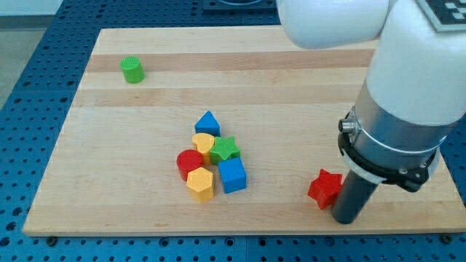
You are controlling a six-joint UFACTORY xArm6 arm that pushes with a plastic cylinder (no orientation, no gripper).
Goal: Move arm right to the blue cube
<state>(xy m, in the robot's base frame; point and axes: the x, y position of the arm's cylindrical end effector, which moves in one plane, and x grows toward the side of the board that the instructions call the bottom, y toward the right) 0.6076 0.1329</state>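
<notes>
- No brand, label or legible writing anywhere; only a sliver of a black-and-white patterned marker (445, 13) at the frame's upper right corner, too cropped to read.
- Pale wooden board (277, 80) with lengthwise grain stripes, filling most of the frame, resting on a blue perforated table (29, 44) dotted with regular holes.
- White arm housing (408, 58) across the upper right, a grey collar with a black ring beneath it, then the dark rod.
- My tip (344, 219) down on the board at the lower right, just right of the red star block (324, 188), touching or nearly touching it; cannot tell which.
- No jaws on this tool, a plain rod, so nothing opened, closed or gripped.
- Blue cube (232, 175) at the lower centre, well left of my tip, on the right edge of a tight cluster.
- Around it: green star block (226, 148) just above, yellow hexagonal block (200, 183) to its left, red cylinder (188, 163) further left, yellow block (203, 141) of rounded shape above that, blue triangular block (207, 123) on top of the cluster.
- Green cylinder (132, 69) alone at the upper left, well apart from everything.
</notes>
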